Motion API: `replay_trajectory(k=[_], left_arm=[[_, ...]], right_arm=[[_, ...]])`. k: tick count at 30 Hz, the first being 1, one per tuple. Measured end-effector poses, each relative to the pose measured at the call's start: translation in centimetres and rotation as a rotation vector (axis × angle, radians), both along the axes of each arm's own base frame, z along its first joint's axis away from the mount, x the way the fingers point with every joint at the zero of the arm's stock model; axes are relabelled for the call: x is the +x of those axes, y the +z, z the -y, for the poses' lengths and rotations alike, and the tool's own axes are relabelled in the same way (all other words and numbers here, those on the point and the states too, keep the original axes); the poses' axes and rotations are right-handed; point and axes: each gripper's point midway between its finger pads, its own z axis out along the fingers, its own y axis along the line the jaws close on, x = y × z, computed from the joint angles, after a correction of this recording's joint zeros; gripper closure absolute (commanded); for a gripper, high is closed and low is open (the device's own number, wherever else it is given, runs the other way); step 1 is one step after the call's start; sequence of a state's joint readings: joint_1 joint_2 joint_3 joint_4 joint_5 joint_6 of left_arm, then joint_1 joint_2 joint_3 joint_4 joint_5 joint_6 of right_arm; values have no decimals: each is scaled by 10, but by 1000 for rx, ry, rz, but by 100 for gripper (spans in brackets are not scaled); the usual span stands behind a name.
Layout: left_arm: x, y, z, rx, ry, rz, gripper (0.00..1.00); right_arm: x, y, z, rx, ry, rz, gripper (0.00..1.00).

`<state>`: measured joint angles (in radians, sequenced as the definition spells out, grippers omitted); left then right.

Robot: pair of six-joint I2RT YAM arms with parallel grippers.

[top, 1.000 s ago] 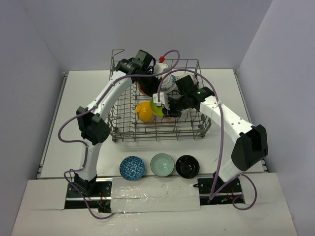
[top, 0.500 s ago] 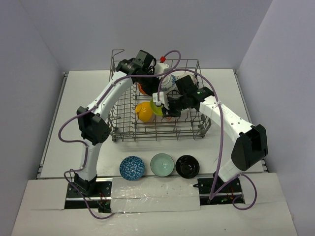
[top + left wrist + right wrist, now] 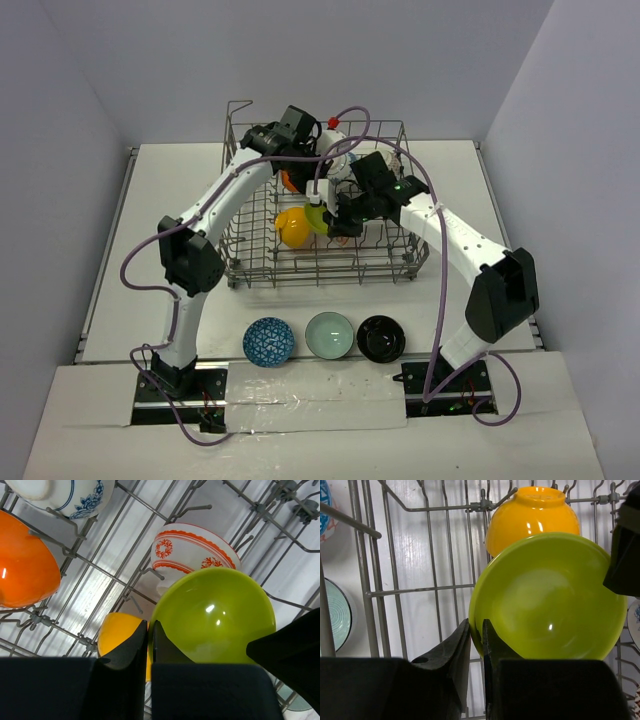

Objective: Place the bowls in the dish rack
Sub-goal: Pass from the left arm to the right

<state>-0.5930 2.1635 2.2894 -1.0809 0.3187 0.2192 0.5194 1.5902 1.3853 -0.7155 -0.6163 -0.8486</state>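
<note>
Right gripper [image 3: 476, 626] clamps the lime bowl [image 3: 550, 600] by its rim, inside the dish rack [image 3: 260, 272] — left gripper [image 3: 149, 628] pressed together on the rim too.

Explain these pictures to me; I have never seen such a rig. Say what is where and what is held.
Two robot arms, a left arm and a right arm, are bolted at the near edge of a table. One picture looks down from above and behind them; the other two come from a camera on each wrist. On the table stand a dish rack and, nearer the arms, a blue patterned bowl, a pale teal bowl and a black bowl. In the rack sit a yellow bowl, an orange bowl and a red-and-white bowl. The right gripper pinches the rim of a green bowl. The left gripper is shut on that bowl's opposite edge.
</note>
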Motion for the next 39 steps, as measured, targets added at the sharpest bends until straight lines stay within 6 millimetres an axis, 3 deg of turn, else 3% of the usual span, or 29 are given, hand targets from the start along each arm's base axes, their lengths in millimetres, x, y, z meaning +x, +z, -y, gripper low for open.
replay_trajectory(k=[10,17,22,32,39], left_arm=[[-1,10,-2,30,24,76,94],[-3,10,-1,49,35,103,81],[-13,13,-2,64,53,83,74],[-17,23,-7,71,87,104,72],[-14,32,-20,106,146,159,69]], right_arm=[[0,8,-2,26,-42,-4,100],[-3,9,-2,32,-52,-6,100],[11,7,6,8,-119,29,100],[17,11,9,5,-144,64,100],[22,13,8,13,-160,79,100]])
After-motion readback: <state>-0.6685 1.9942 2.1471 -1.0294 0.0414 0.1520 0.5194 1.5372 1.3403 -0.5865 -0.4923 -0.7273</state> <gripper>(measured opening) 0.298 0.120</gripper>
